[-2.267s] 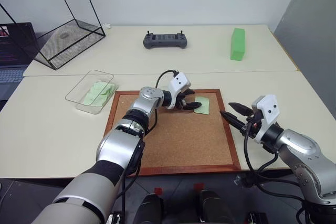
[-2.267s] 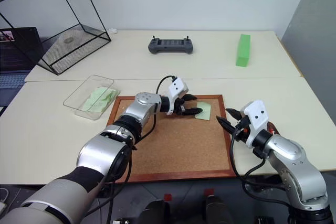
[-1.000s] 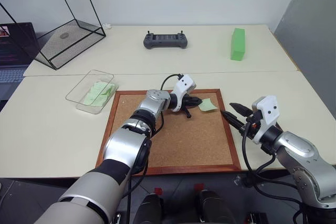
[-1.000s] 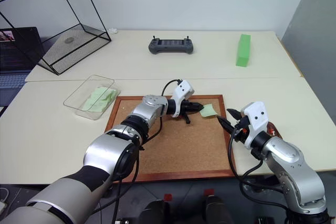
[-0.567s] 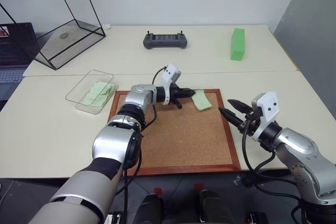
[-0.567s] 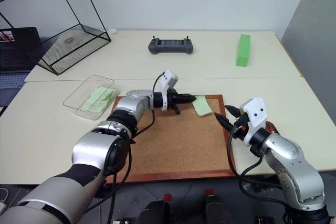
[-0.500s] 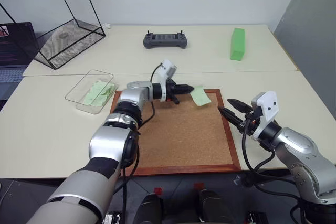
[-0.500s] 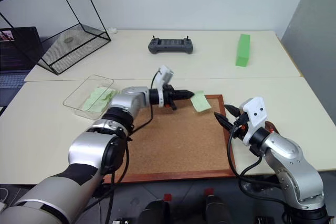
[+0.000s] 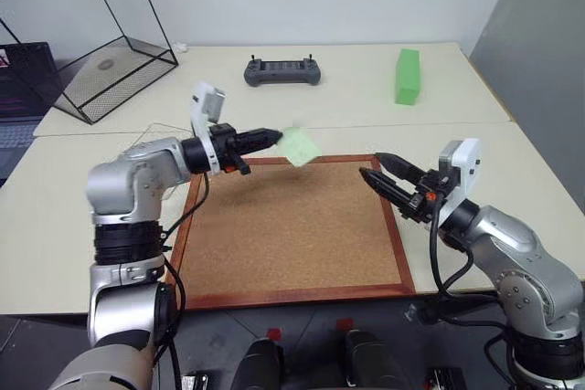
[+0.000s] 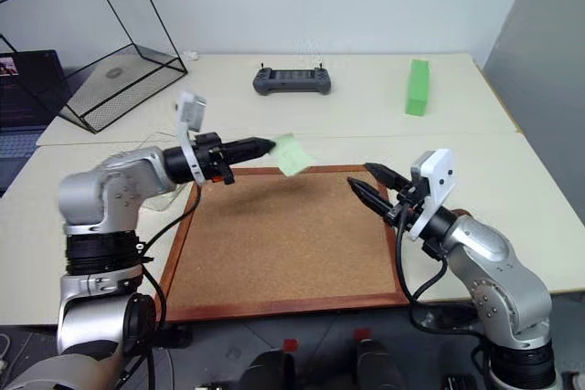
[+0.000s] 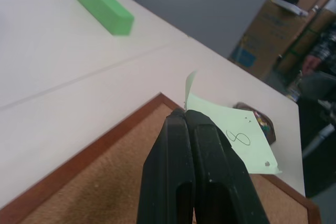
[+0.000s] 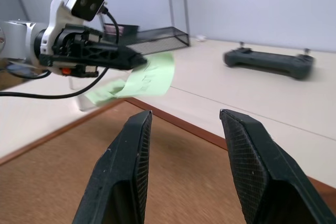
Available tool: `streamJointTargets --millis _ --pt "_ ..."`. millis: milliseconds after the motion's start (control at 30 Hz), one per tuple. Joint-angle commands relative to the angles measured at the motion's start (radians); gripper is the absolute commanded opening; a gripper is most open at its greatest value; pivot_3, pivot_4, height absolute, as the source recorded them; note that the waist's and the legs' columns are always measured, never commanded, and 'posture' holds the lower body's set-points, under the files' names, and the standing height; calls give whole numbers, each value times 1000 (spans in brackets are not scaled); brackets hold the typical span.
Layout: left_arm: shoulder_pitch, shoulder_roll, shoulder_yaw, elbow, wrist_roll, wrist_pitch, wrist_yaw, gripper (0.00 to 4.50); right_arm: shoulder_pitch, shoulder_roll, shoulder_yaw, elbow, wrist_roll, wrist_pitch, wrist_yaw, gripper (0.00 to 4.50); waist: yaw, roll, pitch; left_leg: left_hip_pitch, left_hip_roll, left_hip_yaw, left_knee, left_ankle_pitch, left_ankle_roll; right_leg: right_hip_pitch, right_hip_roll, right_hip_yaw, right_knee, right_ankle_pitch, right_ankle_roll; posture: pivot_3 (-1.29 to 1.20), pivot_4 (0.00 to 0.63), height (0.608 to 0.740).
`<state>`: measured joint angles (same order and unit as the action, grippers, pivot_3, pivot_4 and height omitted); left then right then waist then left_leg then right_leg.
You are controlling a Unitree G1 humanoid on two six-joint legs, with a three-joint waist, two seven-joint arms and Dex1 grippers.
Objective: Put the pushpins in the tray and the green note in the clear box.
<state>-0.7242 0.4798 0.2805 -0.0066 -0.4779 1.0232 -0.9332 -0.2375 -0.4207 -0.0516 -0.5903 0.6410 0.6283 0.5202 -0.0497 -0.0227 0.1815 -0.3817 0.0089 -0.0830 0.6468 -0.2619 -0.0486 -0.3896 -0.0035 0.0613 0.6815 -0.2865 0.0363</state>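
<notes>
Left of centre, the left gripper [image 9: 267, 136] has its fingers pinched on the green note [image 9: 299, 145], lifted off the cork board [image 9: 292, 226], not yet boxed; at right, the right gripper [image 9: 377, 171] hovers half-spread, empty; other green notes apparently already in the tray [image 11: 255, 123]

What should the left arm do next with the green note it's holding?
Probably swing it left toward the clear box. The left end effector is shut on the green note, lifted above the cork board's far edge, and the box sits behind that arm.
</notes>
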Motion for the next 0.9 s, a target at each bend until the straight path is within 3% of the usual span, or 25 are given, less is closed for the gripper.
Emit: streamJointTargets --millis 33,100,200,600,900 --pt "35 25 83 -98 -40 35 115 27 -43 13 39 -10 10 -7 12 2174 1 0 0 0 0 0 0 0 0 0 0 0 0 0 0 0 150 740" --pt "65 39 128 -126 -38 37 180 27 -61 20 69 11 -2 -18 26 2174 3 0 0 0 0 0 0 0 0 0 0 0 0 0 0 0 150 740" --pt "99 56 195 -156 -37 34 274 0 -84 24 103 34 -23 -41 41 2814 3 0 0 0 1 0 0 0 0 -1 0 0 0 0 0 0 150 740" --pt "123 154 302 38 102 -291 521 0 -131 35 145 59 -54 -92 96 2814 16 0 0 0 0 1 -1 0 0 -1 -1 0 -1 0 0 0 150 740" --pt "141 173 269 241 188 -488 622 0 -142 21 168 20 -83 -108 113 2814 18 -1 0 -1 0 1 -1 0 0 -1 -2 -1 -1 0 0 0 150 740"
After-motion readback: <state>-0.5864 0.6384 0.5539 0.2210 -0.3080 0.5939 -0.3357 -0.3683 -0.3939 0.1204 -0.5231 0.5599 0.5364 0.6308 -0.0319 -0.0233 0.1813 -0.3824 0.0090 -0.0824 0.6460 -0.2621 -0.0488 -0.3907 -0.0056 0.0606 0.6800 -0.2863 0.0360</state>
